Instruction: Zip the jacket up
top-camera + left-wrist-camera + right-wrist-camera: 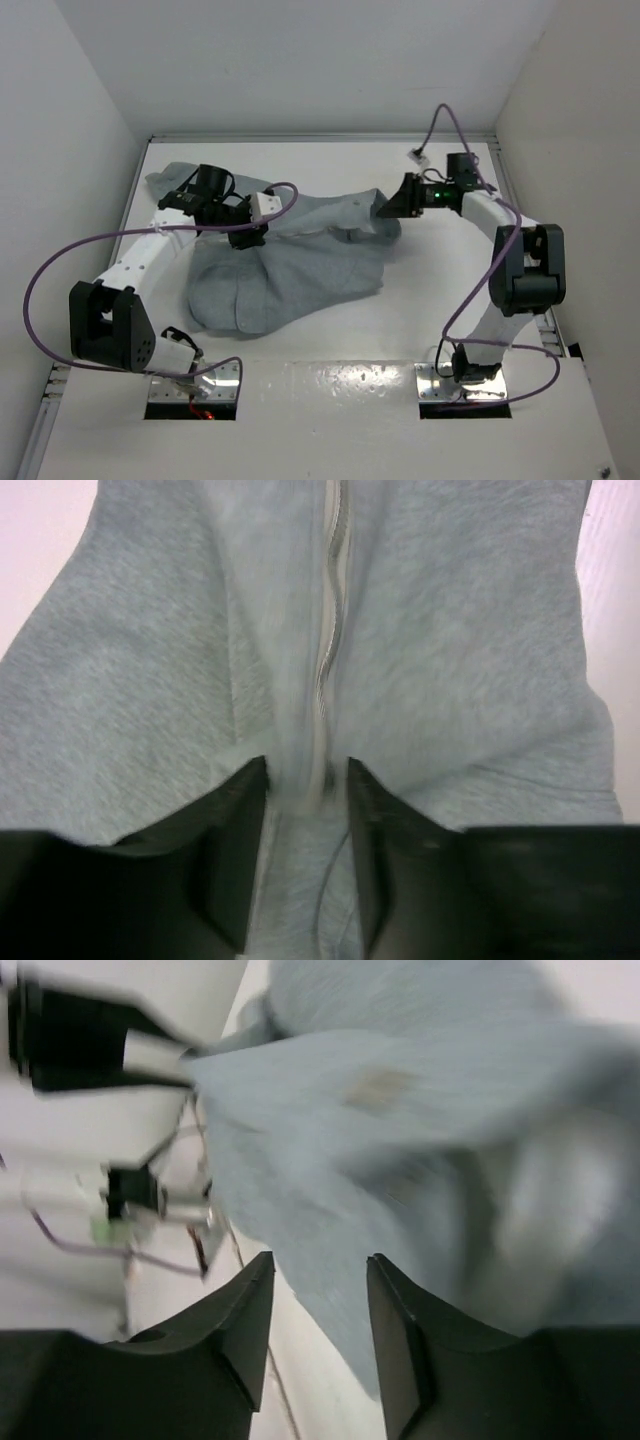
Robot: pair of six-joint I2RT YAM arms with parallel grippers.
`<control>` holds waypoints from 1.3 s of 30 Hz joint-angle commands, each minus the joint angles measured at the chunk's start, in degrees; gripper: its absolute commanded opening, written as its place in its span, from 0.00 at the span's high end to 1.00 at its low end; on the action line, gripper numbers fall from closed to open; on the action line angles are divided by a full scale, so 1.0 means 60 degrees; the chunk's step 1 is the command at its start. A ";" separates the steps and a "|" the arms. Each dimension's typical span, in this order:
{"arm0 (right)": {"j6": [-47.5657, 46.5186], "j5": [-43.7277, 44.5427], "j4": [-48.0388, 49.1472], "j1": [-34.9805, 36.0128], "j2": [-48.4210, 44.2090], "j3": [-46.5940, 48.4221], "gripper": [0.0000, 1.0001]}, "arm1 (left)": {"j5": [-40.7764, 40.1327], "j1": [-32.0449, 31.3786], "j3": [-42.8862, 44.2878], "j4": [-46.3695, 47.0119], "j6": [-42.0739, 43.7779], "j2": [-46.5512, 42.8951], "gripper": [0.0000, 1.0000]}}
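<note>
The light grey jacket (pixel 290 270) lies crumpled on the white table, its far sleeve reaching to the back left. My left gripper (pixel 245 238) is raised over its upper middle. In the left wrist view the fingers (pixel 235 830) straddle the zipper (pixel 330 630), and the gripper (pixel 308 765) is opening around a raised fold of fabric (pixel 130 680). My right gripper (pixel 385 208) is at the jacket's right corner. In the right wrist view it (pixel 320 1260) is open, with the blurred jacket edge (pixel 400 1140) reaching between the jaws near the right finger.
White walls close in the table on the left, back and right. A small white connector (pixel 415 155) is attached to my right gripper. Purple cables (pixel 40 270) loop beside both arms. My left arm (pixel 90 1040) shows blurred in the right wrist view.
</note>
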 commanded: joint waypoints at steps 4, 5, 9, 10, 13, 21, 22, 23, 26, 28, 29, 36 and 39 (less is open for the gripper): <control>-0.2042 -0.0335 0.1022 0.2100 -0.1103 -0.0801 0.52 | 0.1113 -0.0143 0.0721 -0.0398 0.0143 0.0028 0.42; -0.1853 -0.0247 0.1125 0.2189 -0.1015 -0.0816 0.51 | 0.1113 -0.0231 0.0925 -0.0297 0.0055 0.0028 0.35; -0.1340 0.0205 0.1243 0.2190 -0.0648 -0.0567 0.51 | 0.0296 -0.1603 0.1336 0.0451 -0.0839 0.0260 0.33; -0.1078 0.0411 0.1475 0.2030 -0.0663 -0.0669 0.51 | -0.0388 -0.1957 0.1424 0.0669 -0.1043 0.0379 0.33; -0.0227 0.1172 0.1887 0.1634 -0.0926 -0.0859 0.51 | -0.1111 -0.3173 0.1528 0.1036 -0.1364 0.0934 0.33; 0.1140 0.2683 0.1406 -0.0007 -0.2301 -0.1534 0.48 | -0.3907 -0.5050 -0.0329 0.4650 -0.1178 0.1172 0.36; 0.1065 0.2684 0.1332 -0.0066 -0.2405 -0.1592 0.48 | -0.4245 -0.5269 -0.0971 0.5149 -0.1017 0.1084 0.36; 0.1064 0.2684 0.1273 -0.0255 -0.2508 -0.1810 0.48 | -0.4668 -0.5358 -0.1238 0.5951 -0.0711 0.1083 0.36; 0.1035 0.2625 0.1097 -0.0403 -0.2860 -0.2133 0.48 | -0.4775 -0.5462 -0.1592 0.6441 -0.0139 0.1301 0.36; 0.1035 0.2625 0.1067 -0.0505 -0.3093 -0.2280 0.47 | -0.4775 -0.5564 -0.1855 0.7055 0.0053 0.1303 0.36; 0.1035 0.2611 0.1096 -0.0535 -0.3225 -0.2397 0.47 | -0.4775 -0.5680 -0.2117 0.7319 0.0185 0.1404 0.36; 0.1049 0.2640 0.1097 -0.0798 -0.3826 -0.2954 0.45 | -0.5478 -0.5916 -0.2296 0.9196 0.0537 0.2387 0.37; 0.1049 0.2611 0.0980 -0.0959 -0.4017 -0.3101 0.45 | -0.5391 -0.6003 -0.2296 0.9343 0.0786 0.2606 0.37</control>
